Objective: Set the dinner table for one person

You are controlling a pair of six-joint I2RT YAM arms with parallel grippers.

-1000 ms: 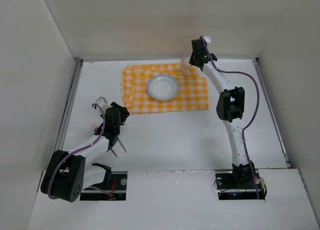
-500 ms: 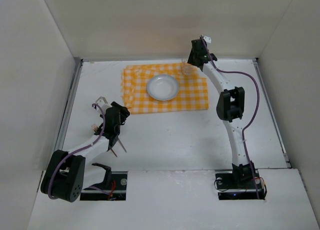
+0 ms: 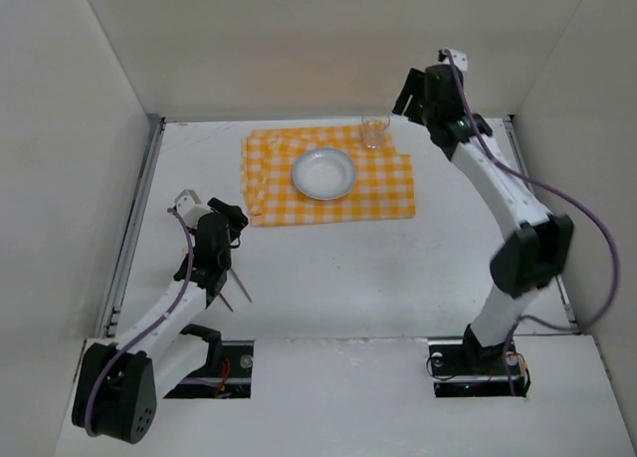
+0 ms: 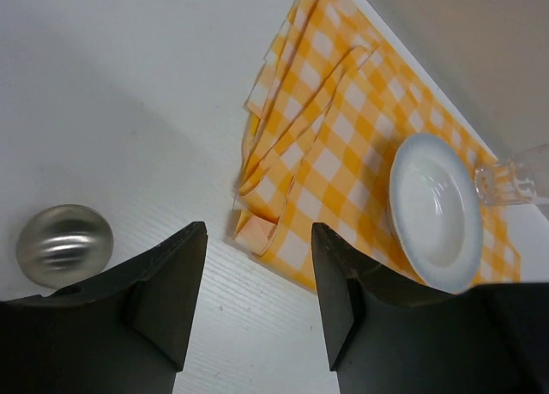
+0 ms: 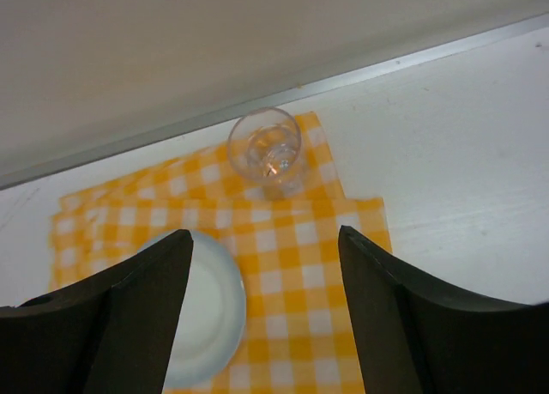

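Plain off-white back wall (image 3: 328,39) straight ahead, matching left panel (image 3: 60,158) and right panel (image 3: 587,89) boxing in the sides, soft even light throughout, faint warm tint low on that wall, possibly reflected colour

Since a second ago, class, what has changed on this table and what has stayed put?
The right gripper drew back to the right, now open. The left gripper edged left. The glass, plate, cloth and spoon stayed put.

Bright, even overhead light, soft shadows; wrist views w/ blurry foreground.
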